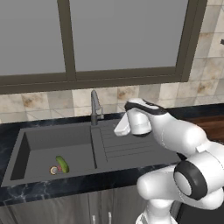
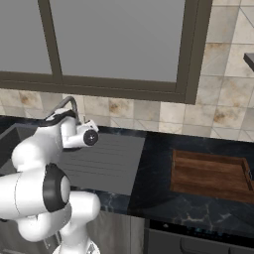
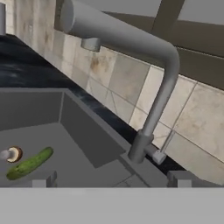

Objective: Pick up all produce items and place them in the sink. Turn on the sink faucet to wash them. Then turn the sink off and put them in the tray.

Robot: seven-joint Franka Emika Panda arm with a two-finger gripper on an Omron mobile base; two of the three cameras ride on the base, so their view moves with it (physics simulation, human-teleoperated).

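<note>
**Tool faces the faucet lever, produce already in the basin**

The move ahead, as I judge it, is turning the water on, so what matters is how the lever (image 3: 162, 148) lies from the tool (image 3: 111, 180). In the hand view the faucet (image 3: 151, 92) stands straight ahead of the tool. Its base sits just above the gap between the two fingertips (image 3: 46, 180). The lever is a thin rod sticking out from the faucet base on the side away from the basin, its long axis slanting up from the base. It lies ahead of the tool and slightly toward the far fingertip, apart from both tips, with nothing touching it yet.

The tool is released, jaws spread wide and holding nothing.

From the left base view the hand hovers over the drainboard, just beside the faucet (image 1: 94, 107) and on its side away from the basin.

The produce items lie on the floor of the sink (image 1: 39, 142), well apart from the faucet. The cucumber (image 1: 62, 164) lies tilted, and the round tan item (image 1: 54, 170) touches or nearly touches its lower end. The spout reaches out over the basin above them.

The tray (image 2: 211, 173) sits on the desk (image 2: 158, 149) beyond the drainboard, far from the faucet.
</note>
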